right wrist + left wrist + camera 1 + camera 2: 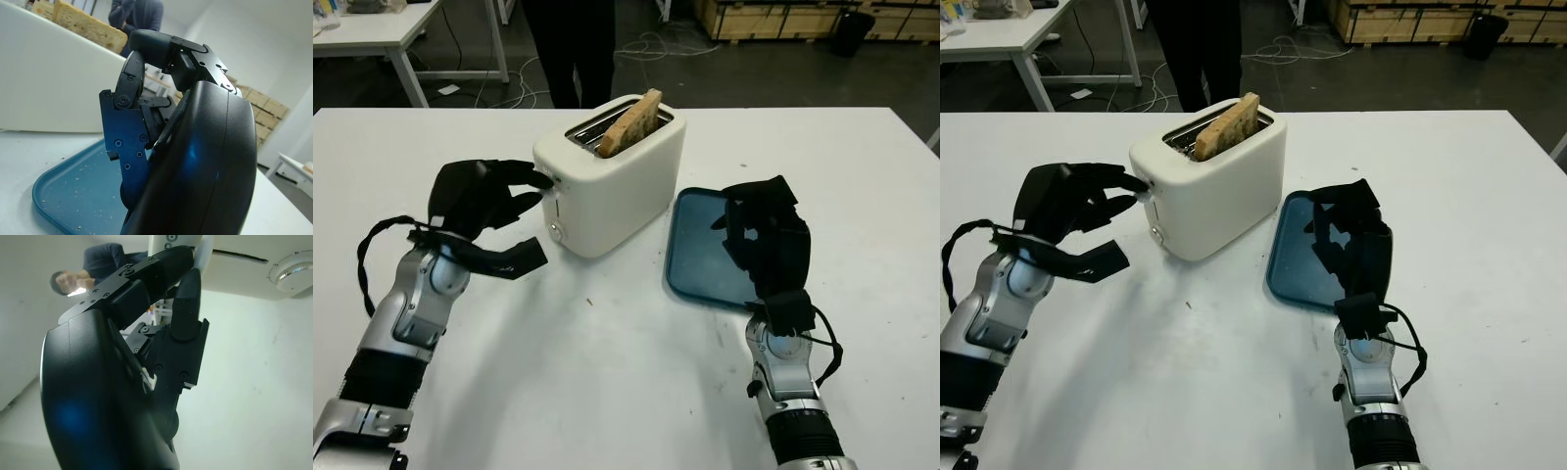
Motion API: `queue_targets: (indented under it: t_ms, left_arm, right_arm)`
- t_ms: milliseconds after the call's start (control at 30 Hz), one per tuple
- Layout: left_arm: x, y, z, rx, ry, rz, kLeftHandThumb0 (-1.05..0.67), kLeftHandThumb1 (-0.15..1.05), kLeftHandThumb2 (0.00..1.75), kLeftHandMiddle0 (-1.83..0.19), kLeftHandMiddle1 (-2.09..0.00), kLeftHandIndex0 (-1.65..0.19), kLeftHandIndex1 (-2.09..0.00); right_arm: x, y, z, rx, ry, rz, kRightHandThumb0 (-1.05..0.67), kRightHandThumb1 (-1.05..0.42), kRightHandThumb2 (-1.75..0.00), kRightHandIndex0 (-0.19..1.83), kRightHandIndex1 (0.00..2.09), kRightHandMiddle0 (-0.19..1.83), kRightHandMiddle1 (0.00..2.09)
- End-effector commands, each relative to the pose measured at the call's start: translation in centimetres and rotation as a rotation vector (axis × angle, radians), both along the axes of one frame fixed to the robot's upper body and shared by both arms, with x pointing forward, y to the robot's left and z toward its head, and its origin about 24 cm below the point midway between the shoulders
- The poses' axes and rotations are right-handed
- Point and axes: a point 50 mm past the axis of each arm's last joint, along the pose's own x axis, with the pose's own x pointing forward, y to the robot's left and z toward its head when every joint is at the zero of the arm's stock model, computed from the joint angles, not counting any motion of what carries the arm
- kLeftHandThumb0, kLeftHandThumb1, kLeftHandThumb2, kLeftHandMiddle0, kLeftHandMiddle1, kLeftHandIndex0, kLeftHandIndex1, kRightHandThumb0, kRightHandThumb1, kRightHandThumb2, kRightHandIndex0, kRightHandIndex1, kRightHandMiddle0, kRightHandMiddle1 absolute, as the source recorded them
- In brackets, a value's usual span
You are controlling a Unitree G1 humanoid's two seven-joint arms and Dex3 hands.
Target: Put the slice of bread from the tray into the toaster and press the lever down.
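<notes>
The bread slice [630, 122] stands in the toaster [607, 176]. The left hand [484, 196], fingers curled, touches its lever [544, 181]. The right hand [764, 235], curled and empty, hovers over the tray [695, 245].

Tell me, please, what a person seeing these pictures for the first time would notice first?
The white toaster at the middle of the table draws the eye, with a slice of bread standing up out of its slot. The left hand has its fingertips at the lever on the toaster's end. The right hand, fingers curled and holding nothing, hovers over the blue tray beside the toaster.
</notes>
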Motion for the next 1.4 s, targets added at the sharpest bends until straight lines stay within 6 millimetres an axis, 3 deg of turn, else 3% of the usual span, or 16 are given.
queue_targets:
  t_ms: [0,600,767,933,1167,1233,1267,1333,1367]
  left_arm:
    - [0.2,-0.4,0.1,0.033,-0.002,-0.025,-0.26,0.92,0.08,-0.89,-1.31,-1.09,-0.29]
    - [0.2,-0.5,0.7,0.132,0.033,-0.003,-0.24,0.92,0.11,-0.84,-1.35,-1.09,-0.28]
    - [0.1,-0.6,1.1,0.155,0.054,0.003,-0.24,0.92,0.12,-0.8,-1.46,-1.12,-0.32]
    - [0.0,-0.7,1.2,0.166,0.07,0.009,-0.24,0.92,0.13,-0.81,-1.35,-1.08,-0.3]
    - [0.0,-0.9,1.0,0.182,0.102,0.01,-0.25,0.92,0.16,-0.79,-1.37,-1.08,-0.28]
    - [-0.1,-1.4,0.0,0.17,0.146,0.005,-0.23,0.92,0.16,-0.78,-1.36,-1.07,-0.27]
    - [-0.2,-2.0,-1.5,0.15,0.203,0.003,-0.21,0.92,0.14,-0.73,-1.49,-1.1,-0.33]
    - [-0.4,-4.1,-6.1,0.15,0.393,0.021,-0.17,0.92,0.1,-0.69,-1.68,-0.94,-0.85]
    - [-0.7,-5.7,-9.0,0.168,0.504,0.025,-0.17,0.92,0.1,-0.69,-1.66,-0.8,-1.01]
  right_arm:
    - [0.0,-0.1,0.3,0.009,-0.004,-0.007,-0.26,-0.92,-0.49,0.56,1.75,0.41,1.52]
    - [-0.1,-0.2,0.2,0.018,0.003,-0.016,-0.27,-0.92,-0.49,0.56,1.75,0.38,1.59]
    - [-0.1,-0.2,0.3,0.005,0.001,-0.024,-0.28,-0.92,-0.48,0.57,1.75,0.38,1.57]
    - [-0.1,-0.2,0.2,0.017,0.004,-0.02,-0.29,-0.92,-0.48,0.57,1.75,0.39,1.57]
    - [-0.2,-0.3,0.3,0.018,-0.003,-0.017,-0.28,-0.92,-0.48,0.58,1.75,0.39,1.56]
    - [-0.3,-0.4,0.3,0.025,-0.002,-0.017,-0.28,-0.92,-0.48,0.57,1.75,0.38,1.56]
    - [-0.4,-0.5,0.3,0.031,0.001,-0.017,-0.29,-0.92,-0.48,0.58,1.75,0.38,1.56]
    - [-0.6,-0.6,0.3,0.036,0.005,-0.02,-0.29,-0.92,-0.48,0.58,1.75,0.39,1.54]
    - [-0.6,-0.7,0.2,0.039,0.006,-0.022,-0.28,-0.92,-0.48,0.58,1.75,0.39,1.54]
